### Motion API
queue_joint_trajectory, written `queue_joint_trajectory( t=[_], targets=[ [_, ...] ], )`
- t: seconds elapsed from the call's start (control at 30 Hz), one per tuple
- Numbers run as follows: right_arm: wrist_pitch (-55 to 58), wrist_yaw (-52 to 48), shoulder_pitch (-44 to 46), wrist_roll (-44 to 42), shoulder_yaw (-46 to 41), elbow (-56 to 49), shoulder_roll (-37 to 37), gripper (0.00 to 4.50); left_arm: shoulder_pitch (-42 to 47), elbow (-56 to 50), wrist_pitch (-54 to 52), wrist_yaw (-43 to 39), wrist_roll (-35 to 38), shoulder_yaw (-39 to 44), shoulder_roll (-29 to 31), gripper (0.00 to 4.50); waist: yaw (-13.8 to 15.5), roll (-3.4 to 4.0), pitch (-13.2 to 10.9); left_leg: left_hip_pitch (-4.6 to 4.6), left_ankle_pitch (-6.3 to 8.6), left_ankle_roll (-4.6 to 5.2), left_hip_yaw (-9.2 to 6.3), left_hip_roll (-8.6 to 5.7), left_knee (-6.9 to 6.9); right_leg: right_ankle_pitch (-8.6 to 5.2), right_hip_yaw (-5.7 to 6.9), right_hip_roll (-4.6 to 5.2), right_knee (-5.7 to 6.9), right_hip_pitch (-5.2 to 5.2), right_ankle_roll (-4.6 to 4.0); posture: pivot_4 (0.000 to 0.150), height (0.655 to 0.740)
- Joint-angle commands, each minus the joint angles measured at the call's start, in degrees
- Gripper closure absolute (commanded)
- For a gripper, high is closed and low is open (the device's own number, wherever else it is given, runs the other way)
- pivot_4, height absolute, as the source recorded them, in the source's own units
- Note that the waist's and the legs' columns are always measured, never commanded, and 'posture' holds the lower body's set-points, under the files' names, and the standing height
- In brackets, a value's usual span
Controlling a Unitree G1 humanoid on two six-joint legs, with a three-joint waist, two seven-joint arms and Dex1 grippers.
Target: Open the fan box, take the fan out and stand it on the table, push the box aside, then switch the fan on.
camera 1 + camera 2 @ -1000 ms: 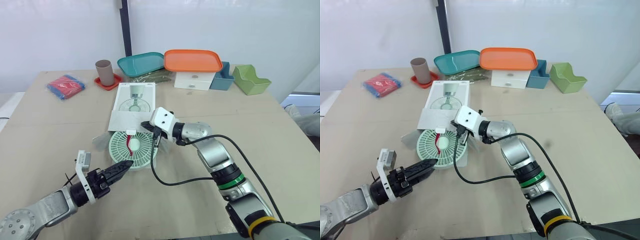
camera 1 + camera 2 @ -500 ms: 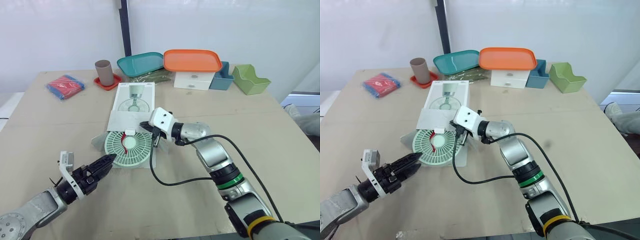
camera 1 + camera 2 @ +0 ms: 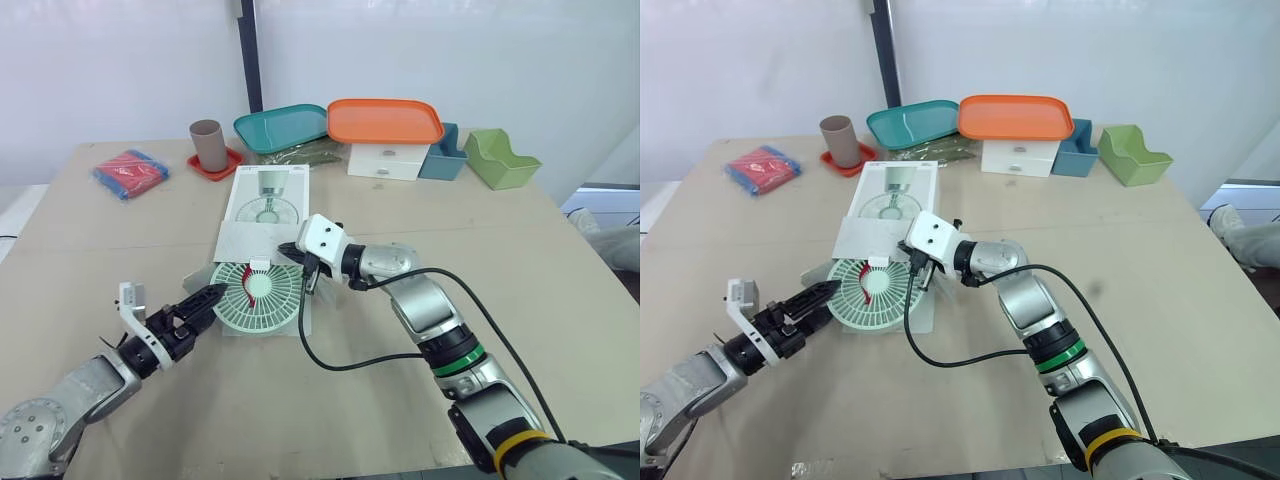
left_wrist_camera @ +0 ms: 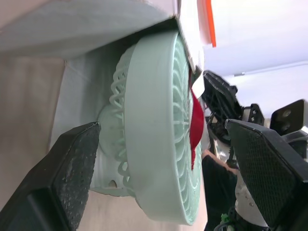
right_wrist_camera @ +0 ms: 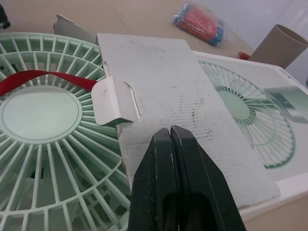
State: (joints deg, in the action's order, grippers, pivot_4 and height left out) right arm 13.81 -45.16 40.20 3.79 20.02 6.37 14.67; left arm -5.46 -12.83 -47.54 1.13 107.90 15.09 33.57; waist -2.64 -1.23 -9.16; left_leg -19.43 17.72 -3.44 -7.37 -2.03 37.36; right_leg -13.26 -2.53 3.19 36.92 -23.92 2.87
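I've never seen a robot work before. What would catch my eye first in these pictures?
A pale green fan lies flat at the middle of the table, partly out of its white box. The left gripper, open, straddles the fan's rim, while the right gripper, shut, rests on the box flap. A bright orange tray sits at the far edge.

The pale green fan (image 3: 258,293) lies flat on the table (image 3: 560,270), grille up with a red strip across it, at the open near end of the white box (image 3: 262,210). The left gripper (image 3: 212,294) reaches the fan's left rim. The right gripper (image 3: 298,258) sits at the box flap, by the fan's far edge. Trays, bins and a cup (image 3: 209,145) line the far side.
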Motion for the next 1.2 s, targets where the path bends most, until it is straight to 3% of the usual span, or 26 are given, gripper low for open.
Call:
queue_joint_trajectory(
  t=[0.03,0.2,0.37,0.43,0.53,0.87,1.2],
  targets=[
    [0.6,-0.5,-0.4,0.2,1.0,-0.1,-0.1,4.5,2.0,2.2,-1.8,-2.0,-1.3,-0.2,0.3,0.07,0.0,0.0,0.0,0.0,0.0,0.0,-0.01,0.0,0.0,0.0,0.0,-0.01,0.0,0.0,0.0,0.15,0.74],
    [1.0,-0.4,-0.9,0.3,0.9,-0.8,0.2,4.5,4.5,4.6,-4.1,-3.9,-1.1,-0.2,0.3,0.07,0.0,0.0,0.0,0.0,-0.01,-0.01,-0.04,0.0,0.0,0.0,0.01,-0.01,0.01,0.0,0.0,0.15,0.74],
    [1.3,-0.2,-1.3,0.2,0.9,-1.5,0.4,4.5,4.9,5.3,-6.0,-5.0,-1.0,-0.3,0.2,1.19,0.0,0.0,0.0,0.0,-0.01,-0.02,-0.05,0.0,-0.01,0.0,0.02,-0.01,0.01,0.0,0.0,0.15,0.74],
    [1.5,-0.2,-1.5,0.2,1.0,-1.8,0.4,4.5,4.9,5.2,-6.3,-5.1,-1.0,-0.2,-0.1,2.05,0.0,0.0,0.0,-0.01,-0.01,-0.02,-0.05,0.0,-0.02,0.0,0.02,-0.01,0.01,-0.02,0.0,0.15,0.74],
    [1.6,-0.2,-1.7,0.2,1.0,-2.1,0.6,4.5,4.4,4.6,-6.7,-5.0,-0.4,-0.2,-0.3,2.71,0.0,-0.01,0.0,-0.01,-0.01,-0.03,-0.05,0.0,-0.02,0.0,0.02,0.0,0.01,-0.01,0.0,0.15,0.74],
    [1.6,-0.2,-1.6,0.2,1.3,-2.1,0.2,4.5,-3.7,-1.7,-7.6,-3.5,5.0,0.6,0.6,2.78,-0.1,-0.01,0.0,0.01,0.01,-0.17,-0.03,0.1,-0.02,-0.01,-0.04,-0.02,0.0,-0.05,0.0,0.15,0.74],
    [1.5,0.0,-1.6,0.1,1.3,-1.6,-0.2,4.5,-13.0,-8.0,-6.4,-3.9,5.1,1.7,-0.3,2.79,0.0,0.0,0.0,0.03,0.08,-0.06,0.01,0.09,-0.03,-0.03,-0.02,-0.04,-0.01,0.01,-0.02,0.15,0.74]
  ],
)
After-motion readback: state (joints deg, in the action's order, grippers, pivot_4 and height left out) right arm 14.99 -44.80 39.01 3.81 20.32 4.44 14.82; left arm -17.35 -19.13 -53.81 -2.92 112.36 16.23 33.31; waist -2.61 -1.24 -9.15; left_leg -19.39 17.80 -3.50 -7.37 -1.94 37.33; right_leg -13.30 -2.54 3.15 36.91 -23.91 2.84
